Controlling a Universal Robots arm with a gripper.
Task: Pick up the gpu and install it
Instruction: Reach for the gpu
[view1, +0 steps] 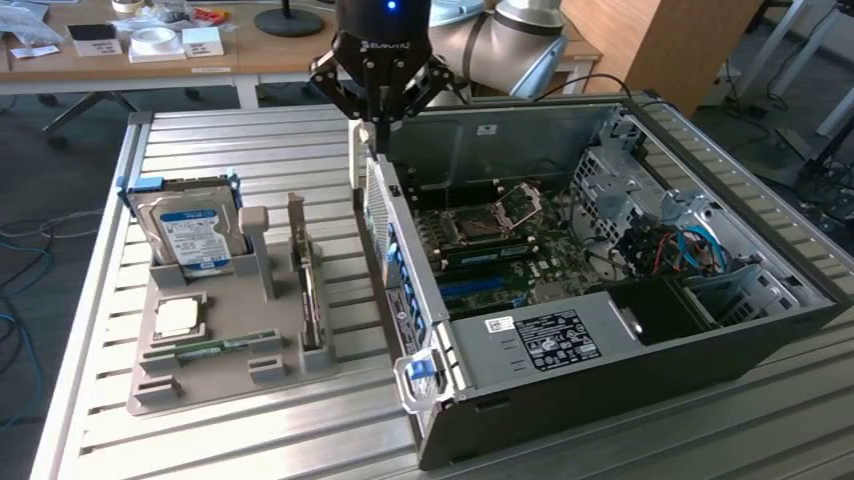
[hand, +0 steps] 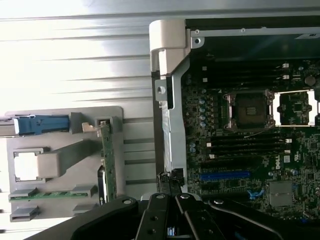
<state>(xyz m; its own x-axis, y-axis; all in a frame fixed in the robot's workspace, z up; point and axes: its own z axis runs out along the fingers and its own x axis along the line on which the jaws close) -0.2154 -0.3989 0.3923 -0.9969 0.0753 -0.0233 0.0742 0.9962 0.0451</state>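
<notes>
The gripper (view1: 379, 128) is hanging over the rear edge of the open computer case (view1: 641, 360), its black fingers (view1: 387, 112) pinched together to a point and gripping nothing that I can see. From the wrist view those closed tips (hand: 170, 179) are sitting right above the case's back wall, just beside the motherboard (hand: 250, 150), with the cream latch handle (hand: 167, 42) running along that same wall. Inside the case the CPU socket (view1: 481, 225) is lying open and the blue slot (hand: 225, 175) is showing bare. Looking out towards the exterior view's left, the gpu (view1: 311, 305) is standing on edge in its slot in the grey holder (view1: 227, 385), well apart from the gripper, its green board (hand: 106, 160) showing edge-on from the wrist. In that same holder the hard drive (view1: 194, 235) with the blue label is leaning upright, the CPU chip (view1: 178, 318) is lying flat below it and the small RAM stick (view1: 214, 347) is lying along the front. Everything is resting on the slatted metal table (view1: 200, 140).
</notes>
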